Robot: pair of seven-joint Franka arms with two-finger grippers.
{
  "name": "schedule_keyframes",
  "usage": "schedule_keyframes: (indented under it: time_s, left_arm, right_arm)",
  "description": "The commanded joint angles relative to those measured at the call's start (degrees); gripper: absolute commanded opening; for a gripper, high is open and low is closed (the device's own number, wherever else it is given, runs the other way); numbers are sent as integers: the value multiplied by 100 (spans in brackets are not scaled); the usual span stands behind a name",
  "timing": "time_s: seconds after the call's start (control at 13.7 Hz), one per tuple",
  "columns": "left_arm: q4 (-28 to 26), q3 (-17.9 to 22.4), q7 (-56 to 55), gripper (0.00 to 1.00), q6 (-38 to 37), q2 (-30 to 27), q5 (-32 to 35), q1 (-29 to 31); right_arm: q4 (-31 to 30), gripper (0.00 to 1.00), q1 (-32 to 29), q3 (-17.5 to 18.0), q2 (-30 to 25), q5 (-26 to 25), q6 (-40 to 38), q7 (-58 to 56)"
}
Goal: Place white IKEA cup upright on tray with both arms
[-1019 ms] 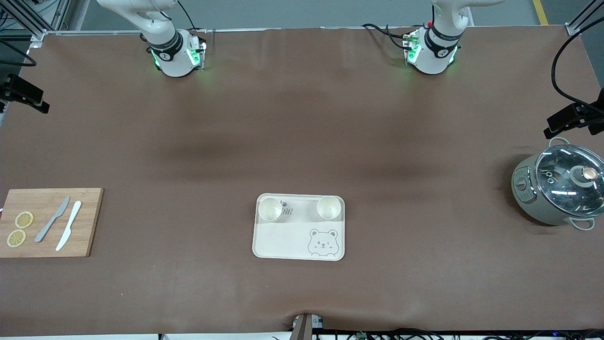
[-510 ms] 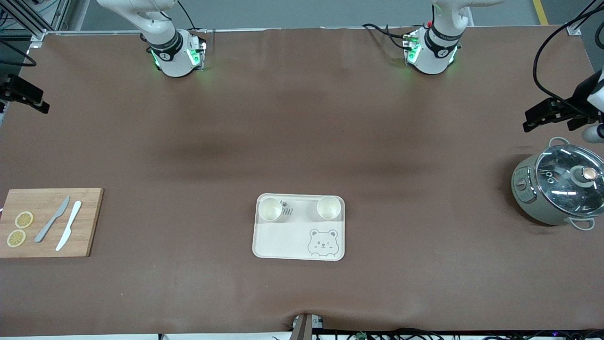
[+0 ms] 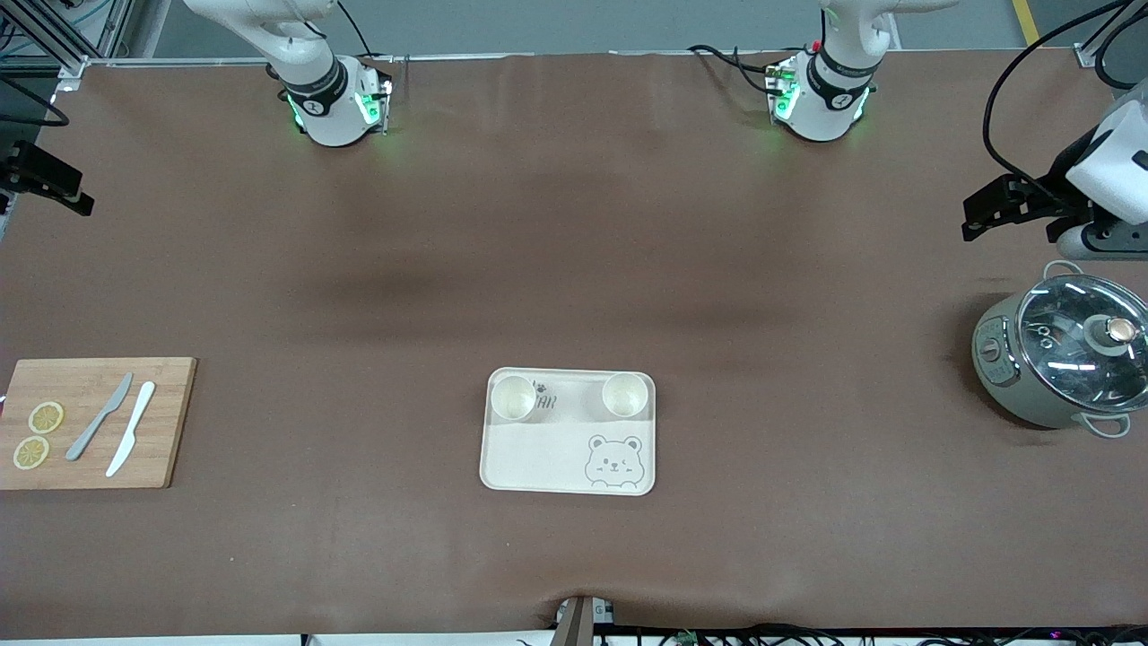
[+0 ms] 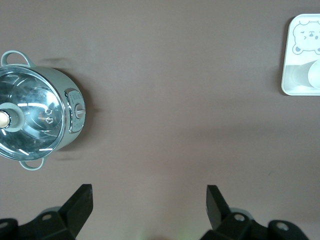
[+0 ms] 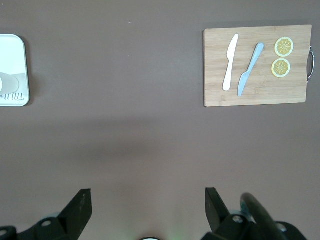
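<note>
Cups, two white ones, are standing upright on the tray (image 3: 538,458): one cup (image 3: 515,397) at the corner toward the right arm's end, the other cup (image 3: 625,395) at the corner toward the left arm's end, both along the tray edge farther from the front camera.

Left pincer (image 4: 149,206) is hanging released, jaws wide apart and grasping nothing, in the air over bare brown desk (image 3: 574,251) at the left arm's end, beside the grey pot (image 3: 1058,359) with a glass lid. In the front view this pincer (image 3: 987,211) is showing dark near the frame edge. Right pincer (image 5: 147,206) is also released and empty, over bare desk; in the front view only its dark tip (image 3: 45,179) is showing at the right arm's end.

Wooden cutting board (image 3: 94,422) is lying toward the right arm's end, carrying a grey knife (image 3: 99,417), a white knife (image 3: 131,428) and two lemon slices (image 3: 38,435). Tray is lying near the desk's middle, well apart from both pincers
</note>
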Motion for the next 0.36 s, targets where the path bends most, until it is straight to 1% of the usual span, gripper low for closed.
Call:
schedule_keyframes:
  time_s: [0.0, 0.29]
  left_arm:
    - [-8, -9, -48, 100, -6, -124, -33, 52]
    - [72, -9, -66, 100, -6, -79, -34, 52]
  right_arm:
    - [1, 100, -137, 88, -40, 99, 8, -33]
    - [1, 100, -137, 88, -40, 99, 8, -33]
